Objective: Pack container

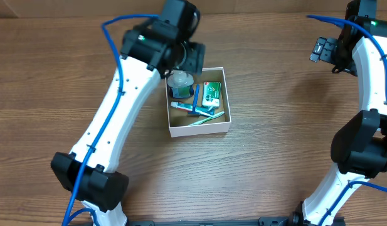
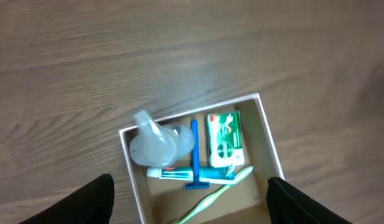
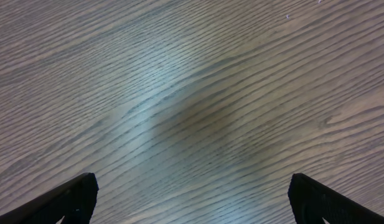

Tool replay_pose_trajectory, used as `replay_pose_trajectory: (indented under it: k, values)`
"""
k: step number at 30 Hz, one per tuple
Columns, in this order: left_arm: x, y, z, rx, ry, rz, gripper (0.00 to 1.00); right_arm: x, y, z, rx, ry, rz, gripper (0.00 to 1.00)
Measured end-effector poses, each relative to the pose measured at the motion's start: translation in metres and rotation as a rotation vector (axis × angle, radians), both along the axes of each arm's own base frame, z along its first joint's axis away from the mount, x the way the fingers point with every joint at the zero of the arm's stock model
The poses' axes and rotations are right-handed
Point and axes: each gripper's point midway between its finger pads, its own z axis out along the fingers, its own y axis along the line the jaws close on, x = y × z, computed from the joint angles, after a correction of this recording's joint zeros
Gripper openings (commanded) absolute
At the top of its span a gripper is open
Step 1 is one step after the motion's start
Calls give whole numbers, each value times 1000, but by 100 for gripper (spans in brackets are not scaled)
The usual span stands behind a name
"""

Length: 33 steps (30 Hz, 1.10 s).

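Left claw (image 2: 190,188) above square cardboard container (image 1: 199,129)

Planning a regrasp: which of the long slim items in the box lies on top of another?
The blue razor: its handle crosses over the white-and-blue tube, whereas the green toothbrush lies slanted near the container wall.

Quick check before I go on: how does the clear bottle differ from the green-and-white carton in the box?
The bottle is translucent and rounded; the carton is opaque, printed green and white, with flat sides. The bottle sits in one corner of the box, its cap up at the rim; the carton lies nearer the opposite wall. Shared: both lie inside the box, with the blue razor between them.
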Motion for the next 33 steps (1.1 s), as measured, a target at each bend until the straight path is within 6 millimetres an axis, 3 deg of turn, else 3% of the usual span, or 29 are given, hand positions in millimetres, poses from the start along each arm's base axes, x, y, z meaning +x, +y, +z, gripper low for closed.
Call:
replay_pose_trajectory:
  k: [2,6,7,12,15,17,21,28,33]
  values:
    - [1,4,5,-29,-1,54,78,0,0,0,0,0,0,100]
    - [-8,12,36,-105,-47,149,83,0,0,0,0,0,0,100]
    - [-13,16,50,-129,-73,177,100,0,0,0,0,0,0,100]
    - [-54,39,117,-218,-195,224,100,0,0,0,0,0,0,100]
    - [-66,45,140,-251,-247,228,100,0,0,0,0,0,0,100]
    - [-67,46,143,-258,-251,233,100,0,0,0,0,0,0,100]
    - [-66,46,124,-214,-190,235,100,0,0,0,0,0,1,100]
    - [-88,77,93,-25,-87,289,100,0,0,0,-1,-1,0,100]
    - [-72,108,108,-48,-235,376,100,0,0,0,0,-1,-1,100]
